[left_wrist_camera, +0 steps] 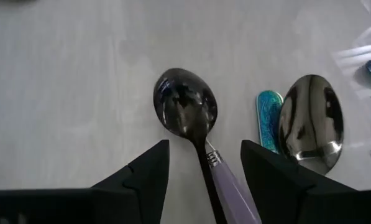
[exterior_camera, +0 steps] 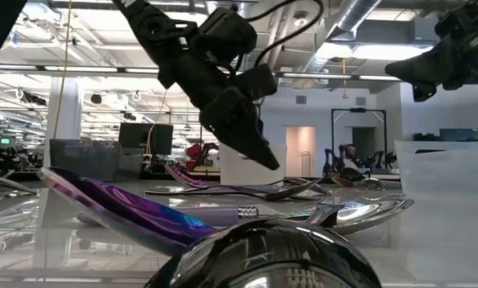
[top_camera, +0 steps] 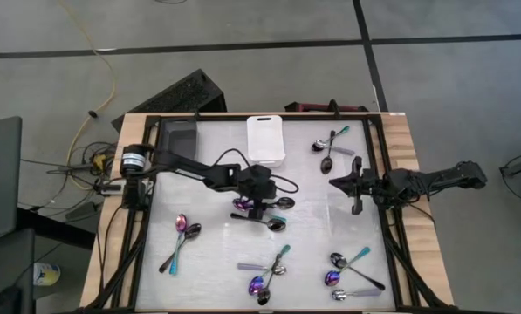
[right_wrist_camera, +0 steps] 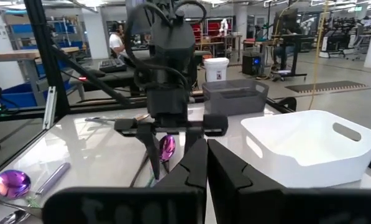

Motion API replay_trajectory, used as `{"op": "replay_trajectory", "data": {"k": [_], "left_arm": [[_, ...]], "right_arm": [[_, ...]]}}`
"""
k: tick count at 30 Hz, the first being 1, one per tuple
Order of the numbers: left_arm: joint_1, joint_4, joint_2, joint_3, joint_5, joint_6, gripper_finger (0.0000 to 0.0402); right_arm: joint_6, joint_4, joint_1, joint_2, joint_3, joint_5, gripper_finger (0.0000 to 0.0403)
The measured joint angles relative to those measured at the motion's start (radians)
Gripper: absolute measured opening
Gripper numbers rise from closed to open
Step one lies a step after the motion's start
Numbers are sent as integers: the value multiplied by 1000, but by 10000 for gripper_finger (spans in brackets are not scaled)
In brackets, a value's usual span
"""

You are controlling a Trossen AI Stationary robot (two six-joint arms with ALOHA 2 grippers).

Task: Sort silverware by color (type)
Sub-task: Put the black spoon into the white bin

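My left gripper (top_camera: 258, 208) hangs open over the middle of the table, fingers pointing down. In the left wrist view my left gripper (left_wrist_camera: 204, 149) has one finger on each side of a spoon (left_wrist_camera: 186, 104) with a dark glossy bowl and a black handle. That spoon lies flat, untouched. Beside it lie a silver spoon bowl (left_wrist_camera: 311, 121) and a teal handle end (left_wrist_camera: 269, 118). More spoons (top_camera: 277, 224) lie around this gripper. My right gripper (top_camera: 334, 183) waits shut above the table's right side, pointing left.
Other spoon clusters lie at the left (top_camera: 181, 235), near centre (top_camera: 269, 270), near right (top_camera: 352, 270) and far right (top_camera: 330, 144). A grey bin (top_camera: 177, 139) and a white bin (top_camera: 265, 139) stand along the far edge; a clear bin (exterior_camera: 443, 164) stands on the right.
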Motion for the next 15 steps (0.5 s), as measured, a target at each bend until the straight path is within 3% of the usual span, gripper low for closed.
{"op": "replay_trajectory", "data": {"k": [15], "left_arm": [[4, 55, 76, 0, 16, -56, 180]], "right_arm": [[0, -8, 0, 0, 0, -1, 33]]}}
